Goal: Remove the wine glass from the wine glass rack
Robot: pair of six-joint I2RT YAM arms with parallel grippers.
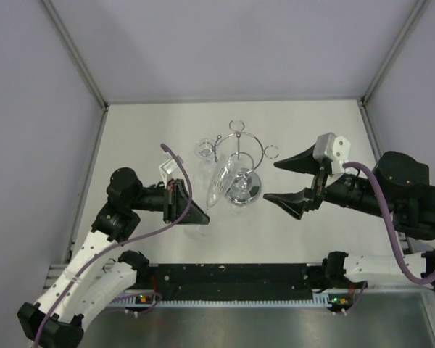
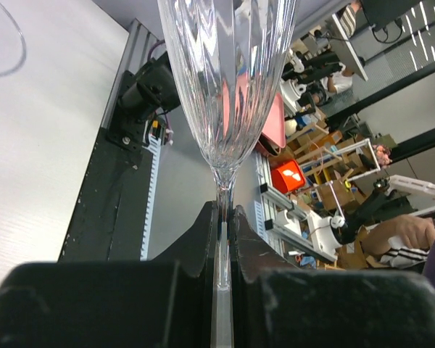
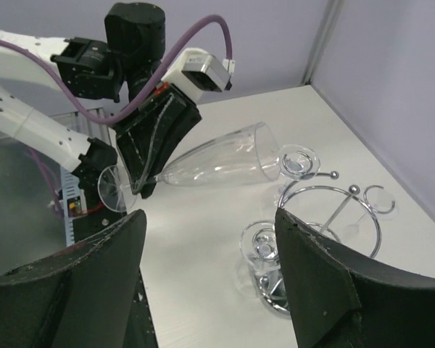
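Observation:
A ribbed clear wine glass lies nearly level above the table, off the rings. Its mouth points at the chrome wine glass rack and stays close to it. My left gripper is shut on the glass's thin stem, just below the bowl. The round foot sticks out behind the fingers. My right gripper stands open to the right of the rack, holding nothing.
Two other clear glasses hang upside down from the rack's rings, one over the mirrored base. Grey walls enclose the table at the back and on both sides. A black rail runs along the near edge.

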